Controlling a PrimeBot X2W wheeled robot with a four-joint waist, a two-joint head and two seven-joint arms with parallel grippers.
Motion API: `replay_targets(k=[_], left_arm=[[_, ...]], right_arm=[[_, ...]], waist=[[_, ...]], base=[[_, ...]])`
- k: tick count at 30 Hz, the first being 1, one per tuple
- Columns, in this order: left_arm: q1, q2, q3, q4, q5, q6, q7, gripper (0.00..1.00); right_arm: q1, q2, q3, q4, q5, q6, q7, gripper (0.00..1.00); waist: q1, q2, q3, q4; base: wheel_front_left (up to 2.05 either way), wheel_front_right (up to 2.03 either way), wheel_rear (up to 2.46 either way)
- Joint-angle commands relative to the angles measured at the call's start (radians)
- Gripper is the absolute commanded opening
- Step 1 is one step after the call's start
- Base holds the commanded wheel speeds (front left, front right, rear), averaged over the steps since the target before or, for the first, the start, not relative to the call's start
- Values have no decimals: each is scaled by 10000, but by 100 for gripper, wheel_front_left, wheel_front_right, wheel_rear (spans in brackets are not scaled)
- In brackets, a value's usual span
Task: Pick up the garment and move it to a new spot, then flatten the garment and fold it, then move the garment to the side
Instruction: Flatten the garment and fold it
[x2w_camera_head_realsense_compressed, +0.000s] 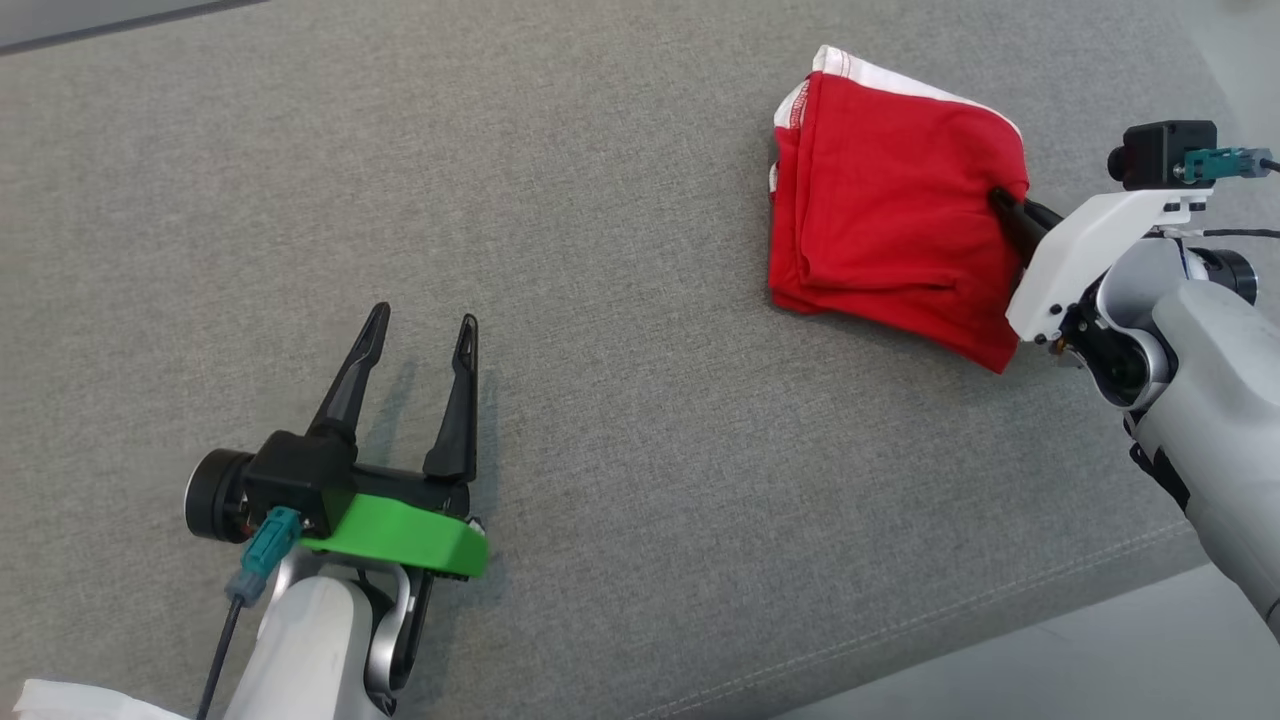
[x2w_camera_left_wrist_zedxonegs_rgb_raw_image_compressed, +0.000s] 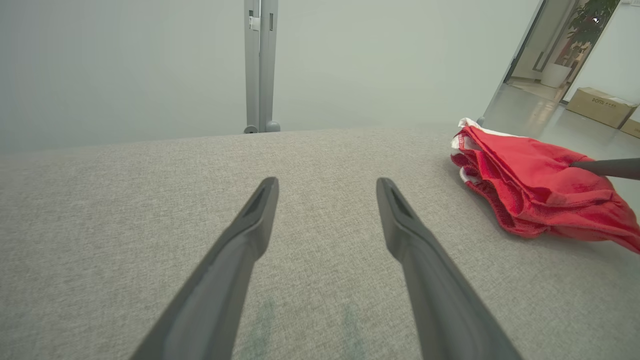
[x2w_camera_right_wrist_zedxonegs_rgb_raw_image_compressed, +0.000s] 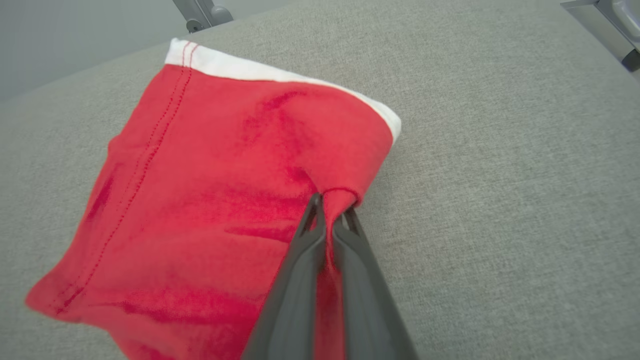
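Observation:
A folded red garment (x2w_camera_head_realsense_compressed: 890, 220) with a white band along its far edge lies on the grey fabric surface (x2w_camera_head_realsense_compressed: 620, 180) at the upper right. My right gripper (x2w_camera_head_realsense_compressed: 1003, 203) is shut on a pinch of its right edge; the right wrist view shows the red garment (x2w_camera_right_wrist_zedxonegs_rgb_raw_image_compressed: 210, 190) bunched between the closed fingers of the right gripper (x2w_camera_right_wrist_zedxonegs_rgb_raw_image_compressed: 331, 205). My left gripper (x2w_camera_head_realsense_compressed: 422, 325) hovers open at the lower left with nothing between its fingers, well away from the cloth. From the left wrist the garment (x2w_camera_left_wrist_zedxonegs_rgb_raw_image_compressed: 535, 185) sits to the far right of the open left gripper (x2w_camera_left_wrist_zedxonegs_rgb_raw_image_compressed: 327, 184).
The grey surface's front edge (x2w_camera_head_realsense_compressed: 1000, 610) runs diagonally at the lower right, with pale floor beyond. A grey metal post (x2w_camera_left_wrist_zedxonegs_rgb_raw_image_compressed: 260, 65) stands past the far edge. Cardboard boxes (x2w_camera_left_wrist_zedxonegs_rgb_raw_image_compressed: 600, 105) sit in a doorway in the distance. A scrap of white cloth (x2w_camera_head_realsense_compressed: 70, 700) shows at the bottom left corner.

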Motion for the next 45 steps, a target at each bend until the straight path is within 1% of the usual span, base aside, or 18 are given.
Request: replay_targets(k=[1,5,9,14,20,26,34,36,37,40,45], left_arm=[[-156,110,9,-16,99,-56,11,100],[-225,167,-31,-78,112,-4,61,100],[-265,229,-36,-229,98,71,111,100],[-386,325,-89,-523,161,114,155,100],[-527,385,-268,-1046,243,122,299,100],[-524,458,-394,-1512,294,178,463,100],[-442,533,-501,-1798,313,228,551,100],[-405,554,-522,-1840,318,268,595,100],[-391,571,-534,-1850,321,280,591,100],[-342,615,-564,-1887,307,290,663,100],[-288,681,-595,-1940,293,310,740,100]], right_arm=[[-149,-29,23,23,75,-3,-80,0],[-380,-151,210,208,64,-5,-286,0],[-920,-451,455,506,-120,-5,-424,0],[-1742,-1049,622,959,-513,-5,-607,0],[-2812,-1891,898,1821,-1347,-5,-877,0],[-3708,-2420,965,2611,-1934,-5,-1169,0],[-4418,-2437,1089,3782,-2746,-7,-1876,0],[-4563,-2447,986,4120,-3009,-7,-2261,58],[-4618,-2468,920,4231,-3117,-7,-2436,100],[-4672,-2485,687,4428,-3440,-8,-2761,100],[-4526,-2362,363,4479,-3753,-8,-2918,100]], waist=[[0,67,426,-394],[0,67,538,-250],[0,67,766,94],[0,67,1161,519],[0,67,1747,1127],[0,67,2247,1555],[0,67,2506,1744],[0,67,2522,1733],[0,67,2527,1721],[0,67,2524,1662],[0,67,2489,1551]], base=[[0,0,0],[0,0,0],[0,0,0],[0,0,0],[0,0,0],[0,0,0],[0,0,0],[0,0,0],[0,0,0],[0,0,0],[0,0,0]])
